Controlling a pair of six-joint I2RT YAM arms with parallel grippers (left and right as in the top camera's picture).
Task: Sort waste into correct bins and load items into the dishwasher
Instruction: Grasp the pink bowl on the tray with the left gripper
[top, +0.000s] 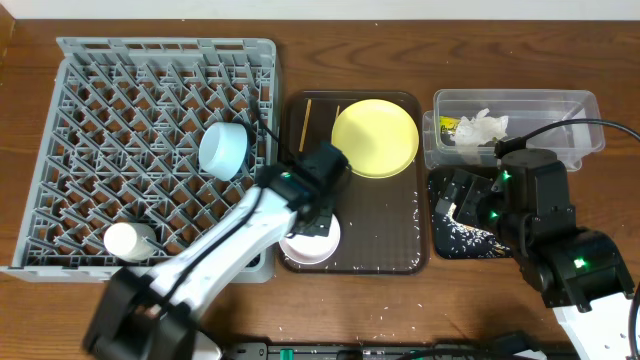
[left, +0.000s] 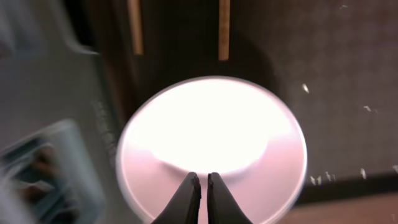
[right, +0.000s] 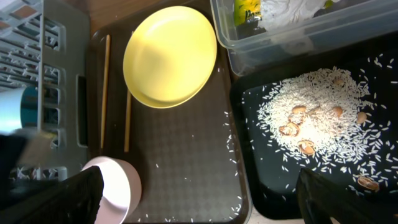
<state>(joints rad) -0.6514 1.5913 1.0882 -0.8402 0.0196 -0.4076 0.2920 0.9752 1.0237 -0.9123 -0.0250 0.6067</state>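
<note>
overhead: the grey dish rack (top: 110, 110) fills the left side. the light blue bowl (top: 225, 150) sits among the pegs near its right edge and the small white cup (top: 130, 240) at its front-left corner. just beside the rack, the brown serving tray (top: 385, 230) carries the yellow plate (top: 375, 138) at the back, the chopsticks (top: 307, 120) left of the plate, and the pinkish-white bowl (top: 310, 250) at the front-left, partly under the left gripper (top: 308, 222). at the back right, the clear tub (top: 590, 135) holds the white tissue (top: 482, 126) and the snack wrapper (top: 446, 126). the black tray (top: 470, 254) in front of it holds the rice scraps (top: 462, 236), partly covered by the right arm (top: 540, 205). neither pincer's opening can be read from up here.

left wrist: the fingers (left: 189, 199) are drawn almost together with only a thin slit between them. their tips are over the bowl's inside, close to its near rim, and nothing shows between them. the bowl is blurred and glaring. the chopsticks lie apart and parallel beyond it, and stray grains dot the brown tray to the right.

right wrist: the right gripper (right: 199, 180) stands wide, its fingers at the bottom corners, holding nothing. lettering shows only here: dark on the yellow wrapper, starting with what looks like a "p". the frame edge cuts off the rest, so it is unreadable. brownish bits lie among the heaped rice.
</note>
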